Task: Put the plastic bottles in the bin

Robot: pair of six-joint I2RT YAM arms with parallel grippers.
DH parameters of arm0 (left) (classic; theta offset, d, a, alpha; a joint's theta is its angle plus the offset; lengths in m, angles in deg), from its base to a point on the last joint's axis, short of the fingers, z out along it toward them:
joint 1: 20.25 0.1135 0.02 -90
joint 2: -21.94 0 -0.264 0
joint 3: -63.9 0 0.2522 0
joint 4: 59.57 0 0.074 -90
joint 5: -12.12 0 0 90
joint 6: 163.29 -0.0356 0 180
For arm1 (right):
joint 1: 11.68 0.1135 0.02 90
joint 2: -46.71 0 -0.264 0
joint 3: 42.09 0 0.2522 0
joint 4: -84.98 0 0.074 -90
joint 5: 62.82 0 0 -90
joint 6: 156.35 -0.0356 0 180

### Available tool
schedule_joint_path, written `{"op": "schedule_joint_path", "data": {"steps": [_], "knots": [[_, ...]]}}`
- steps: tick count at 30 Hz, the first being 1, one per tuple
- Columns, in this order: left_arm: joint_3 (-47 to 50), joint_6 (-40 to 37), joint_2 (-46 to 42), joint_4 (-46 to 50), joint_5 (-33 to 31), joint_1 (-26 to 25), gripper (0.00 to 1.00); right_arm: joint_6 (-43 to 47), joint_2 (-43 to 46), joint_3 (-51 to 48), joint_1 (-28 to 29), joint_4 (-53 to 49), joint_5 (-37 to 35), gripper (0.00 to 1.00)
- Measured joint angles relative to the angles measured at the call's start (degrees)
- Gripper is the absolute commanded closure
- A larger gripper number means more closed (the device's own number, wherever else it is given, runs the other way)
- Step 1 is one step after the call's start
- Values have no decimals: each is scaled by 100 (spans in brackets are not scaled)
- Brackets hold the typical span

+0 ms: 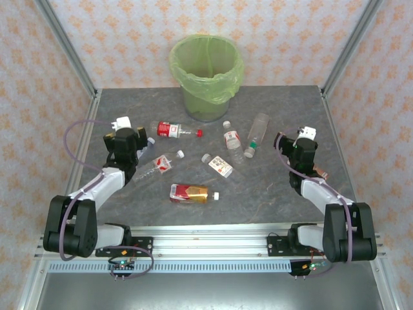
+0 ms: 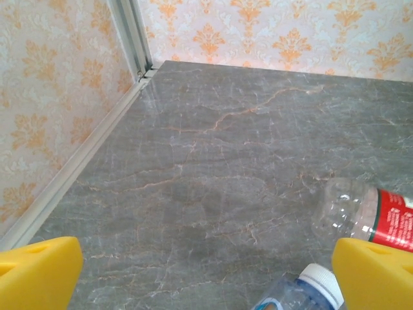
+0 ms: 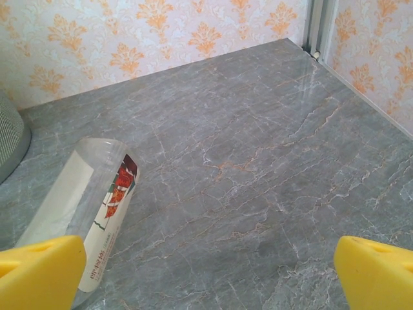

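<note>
We see a table top (image 1: 271, 194) of grey, veined stone look, smooth with a soft sheen. At twelve o'clock the bin (image 1: 203, 110) carries a thin, translucent green plastic bag (image 1: 206, 64), crinkled and faintly glossy. The plastic bottles (image 1: 175, 130) are clear and shiny; the red-and-gold bottle (image 1: 190, 192) at six o'clock has a glossy wrap. The walls (image 1: 193, 22) look like matt patterned paper, the frame posts (image 1: 66, 45) like brushed metal. The fingers (image 2: 39, 274) of the left gripper (image 2: 206, 278) and of the right gripper (image 3: 206, 278) are matt yellow plastic.
</note>
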Motion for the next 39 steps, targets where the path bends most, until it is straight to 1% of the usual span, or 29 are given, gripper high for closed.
{"op": "schedule_joint_path", "data": {"steps": [3, 7, 10, 16, 19, 22, 30, 34, 39], "knots": [[-997, 398, 195, 1397, 20, 20, 0, -133, 37, 92, 0, -120, -2, 1], [-2573, 820, 1019, 3088, 361, 192, 0, -286, 39, 144, 0, -245, -26, 1], [-3038, 846, 1478, 3919, 625, 258, 0, -348, 39, 149, 0, -323, -46, 1], [-3364, 553, 2170, 5224, 1117, 256, 0, -376, 39, 151, 0, -378, -70, 1], [-3521, 415, 2426, 5534, 1445, 258, 0, -398, 39, 151, 0, -404, -109, 1], [-3552, 291, 2601, 5633, 1683, 256, 0, -463, 39, 149, 0, -413, -181, 1], [-3421, 68, 2865, 5593, 1836, 256, 1, -525, 39, 149, 0, -422, -306, 1], [-3403, 7, 3167, 5530, 1840, 256, 6, -525, 39, 151, 0, -468, -323, 1], [-3351, -31, 3364, 5484, 1814, 256, 18, -511, 39, 179, 0, -632, -326, 1]]}}
